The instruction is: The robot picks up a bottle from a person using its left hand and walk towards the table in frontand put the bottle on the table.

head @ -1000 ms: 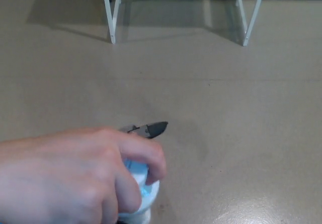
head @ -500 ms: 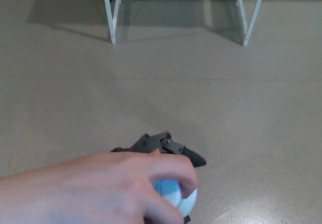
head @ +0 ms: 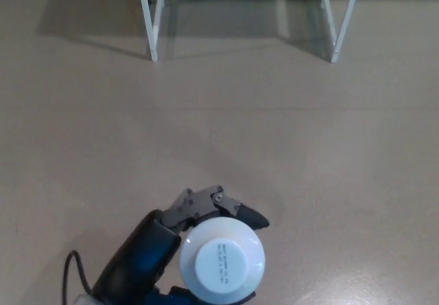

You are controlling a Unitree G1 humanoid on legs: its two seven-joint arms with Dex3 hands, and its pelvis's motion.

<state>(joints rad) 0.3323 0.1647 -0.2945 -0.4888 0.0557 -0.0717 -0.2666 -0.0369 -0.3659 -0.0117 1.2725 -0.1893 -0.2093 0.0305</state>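
Note:
A white bottle [head: 221, 261] with a pale cap faces the camera, seen from above at the bottom centre of the head view. My left hand [head: 199, 212] is shut on it: black fingers curl around its far side, and the dark forearm runs down to the bottom left. Most of the bottle's body is hidden below its top. The right hand does not show. Only the white legs [head: 152, 17] of the table appear at the top of the picture.
A second pair of white table legs [head: 339, 18] stands at the top right, with white cabinet fronts behind. Beige floor [head: 309, 147] stretches between me and the legs. A black cable [head: 68, 277] loops by my forearm.
The person's hand that covered the bottle has withdrawn out of the picture. The bottle now rests in my left hand alone, shifted slightly and fully visible from above.

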